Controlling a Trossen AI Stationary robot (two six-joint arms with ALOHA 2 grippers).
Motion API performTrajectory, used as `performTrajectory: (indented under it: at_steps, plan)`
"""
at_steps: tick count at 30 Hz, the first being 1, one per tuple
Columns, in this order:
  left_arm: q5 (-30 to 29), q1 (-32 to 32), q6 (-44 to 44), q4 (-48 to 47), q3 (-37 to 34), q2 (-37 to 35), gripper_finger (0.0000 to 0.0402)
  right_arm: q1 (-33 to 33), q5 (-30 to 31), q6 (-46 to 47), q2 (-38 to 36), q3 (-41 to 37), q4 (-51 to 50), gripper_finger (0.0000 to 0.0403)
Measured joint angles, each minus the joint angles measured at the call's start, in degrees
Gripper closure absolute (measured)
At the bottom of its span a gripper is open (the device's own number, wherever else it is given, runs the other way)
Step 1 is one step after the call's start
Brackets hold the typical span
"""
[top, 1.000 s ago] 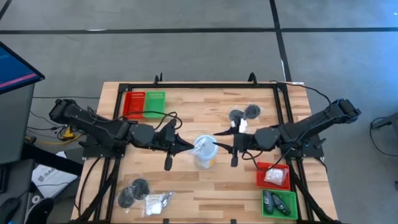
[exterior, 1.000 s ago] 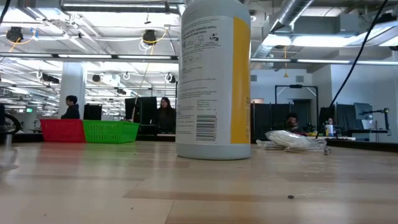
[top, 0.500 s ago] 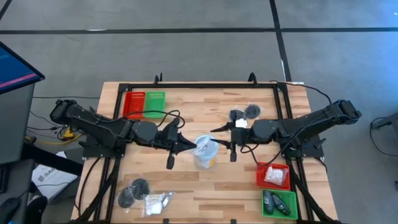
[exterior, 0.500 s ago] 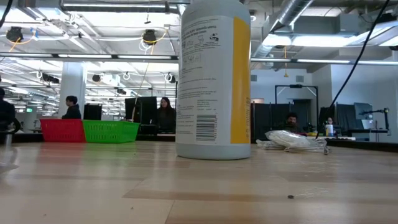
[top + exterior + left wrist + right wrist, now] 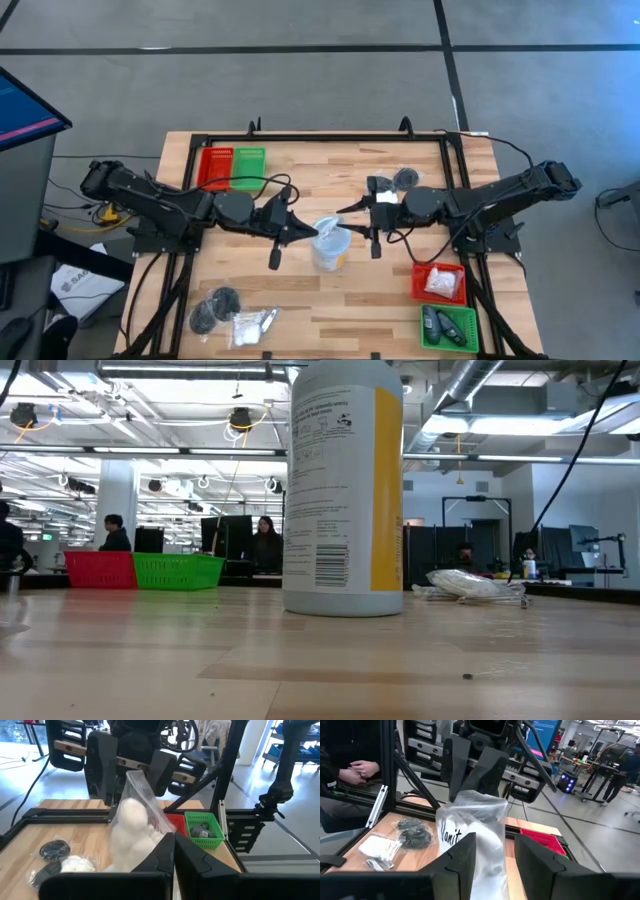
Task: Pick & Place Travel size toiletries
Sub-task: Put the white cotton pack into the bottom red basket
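Observation:
A clear plastic bag (image 5: 134, 820) with white toiletries inside hangs in the air between both grippers, above the white cup (image 5: 331, 254) at the table's middle. My left gripper (image 5: 174, 851) is shut on the bag's left end. My right gripper (image 5: 495, 851) is open, its fingers on either side of the bag's right end (image 5: 479, 827); whether they touch it, I cannot tell. More toiletries, dark round pieces (image 5: 214, 306) and white sachets (image 5: 251, 323), lie at the near left, and others (image 5: 394, 182) at the far right. My left gripper pinches the clear bag's end nearest the left arm (image 5: 161, 838) between its two shut fingers. The fingers come about level from the table's left. The bag reaches away from them toward the right gripper, lifted clear of the table and above the cup.
A red tray (image 5: 438, 283) with white sachets and a green tray (image 5: 447, 326) with dark pieces stand at the near right. Another red tray (image 5: 215, 168) and green tray (image 5: 249, 167) stand at the far left. In the low view the cup shows as a tall white bottle (image 5: 343, 490).
My right gripper has swung a little toward the table's far edge and turned slightly, its fingers staying beside the bag. The bag has kept its place above the cup in my left gripper.

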Motion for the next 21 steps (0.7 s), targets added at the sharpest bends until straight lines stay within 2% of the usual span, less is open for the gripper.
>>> performTrajectory:
  at_steps: [4, 9, 16, 21]
  plan:
    - [0.0, 0.0, 0.0, 0.0, 0.0, 0.0, 0.0401, -0.3, -0.8, 0.0, 0.0, 0.0, 0.1, 0.0291]
    - [0.0, 0.5, 0.9, 0.0, 0.0, 0.0, 0.0401, -1.4, -6.6, 0.0, 0.0, 0.0, 0.5, 0.0324]
    - [-0.2, 0.9, 0.9, 0.0, 0.0, 0.0, 0.0401, -2.6, -7.4, 0.0, 0.0, 0.0, 0.7, 0.0395]
    - [-0.6, 0.9, 1.1, 0.0, 0.0, 0.0, 0.0401, -2.8, -7.5, 0.0, 0.0, 0.0, 0.6, 0.04]
